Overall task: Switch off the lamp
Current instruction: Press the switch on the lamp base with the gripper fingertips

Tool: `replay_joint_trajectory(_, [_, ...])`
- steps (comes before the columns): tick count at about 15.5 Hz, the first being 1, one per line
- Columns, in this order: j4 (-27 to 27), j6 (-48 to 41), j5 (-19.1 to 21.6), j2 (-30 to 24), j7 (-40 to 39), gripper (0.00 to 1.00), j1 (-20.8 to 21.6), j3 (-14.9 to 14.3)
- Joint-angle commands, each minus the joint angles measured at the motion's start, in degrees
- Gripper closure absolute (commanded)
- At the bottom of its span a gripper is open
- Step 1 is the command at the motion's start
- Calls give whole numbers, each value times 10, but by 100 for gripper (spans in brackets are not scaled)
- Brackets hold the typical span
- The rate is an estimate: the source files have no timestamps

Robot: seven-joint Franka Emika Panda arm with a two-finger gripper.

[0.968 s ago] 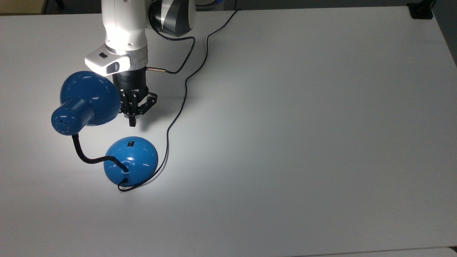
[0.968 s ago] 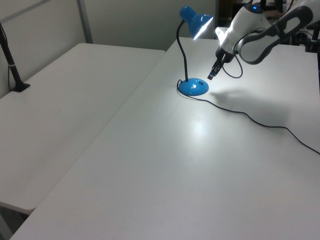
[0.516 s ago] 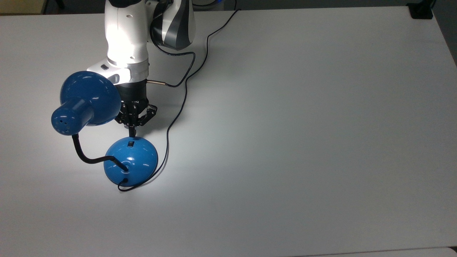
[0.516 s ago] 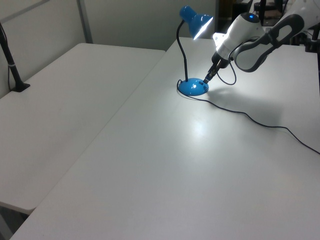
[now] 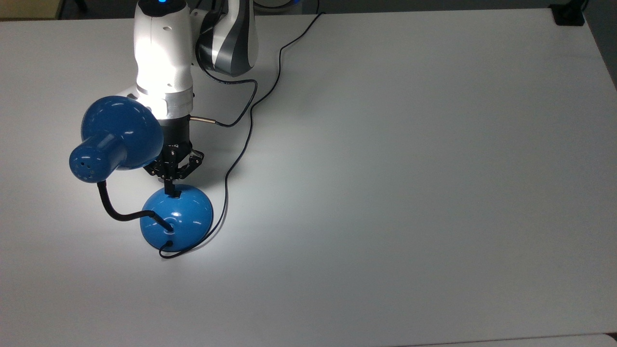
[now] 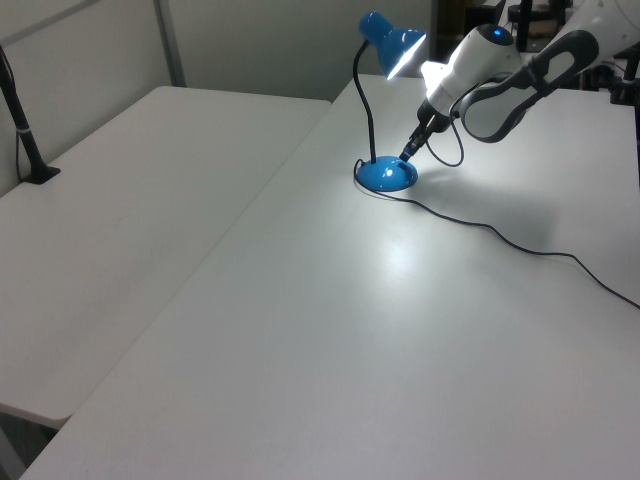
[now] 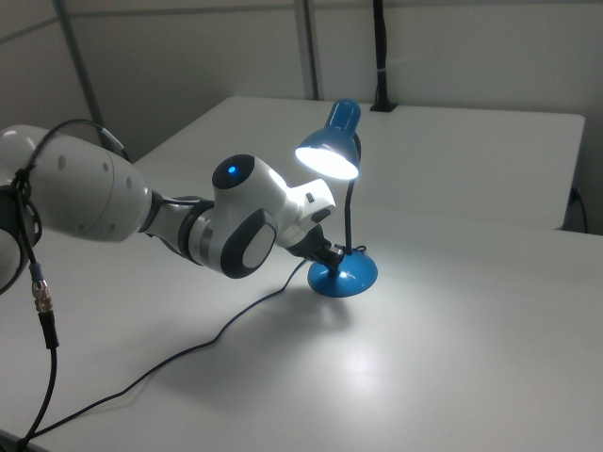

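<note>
The blue lamp stands on the white table and is lit. Its bell shade [image 5: 115, 135] [image 6: 392, 40] [image 7: 332, 149] throws a bright patch on the table. A black gooseneck [image 5: 113, 209] [image 6: 366, 105] joins the shade to the domed blue base [image 5: 178, 221] [image 6: 388, 176] [image 7: 347, 275]. My gripper [image 5: 170, 189] [image 6: 405, 157] is shut, its black fingertips together and touching the top of the base where the small switch sits. The fingertips cover the switch in the top view.
The lamp's thin black cord [image 5: 241, 154] [image 6: 500, 235] [image 7: 188, 353] runs from the base across the table [image 5: 409, 168] past my arm. A second white table [image 6: 130, 190] adjoins on the left view's left. A black clamp [image 5: 568, 14] sits at the top view's upper right corner.
My gripper has come down and forward from above the table onto the top of the lamp's base. The lamp has stayed lit and has not shifted.
</note>
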Motion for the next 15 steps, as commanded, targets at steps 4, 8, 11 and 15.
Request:
replay_joint_trajectory(4, [7, 5, -9, 9, 12, 100, -2, 0])
replay_joint_trajectory(8, [-3, 3, -9, -6, 11, 100, -7, 0])
replay_joint_trajectory(11, [-9, 3, -11, -7, 11, 100, -6, 1])
replay_joint_trajectory(15, [-17, 3, -11, -17, 11, 100, -6, 2])
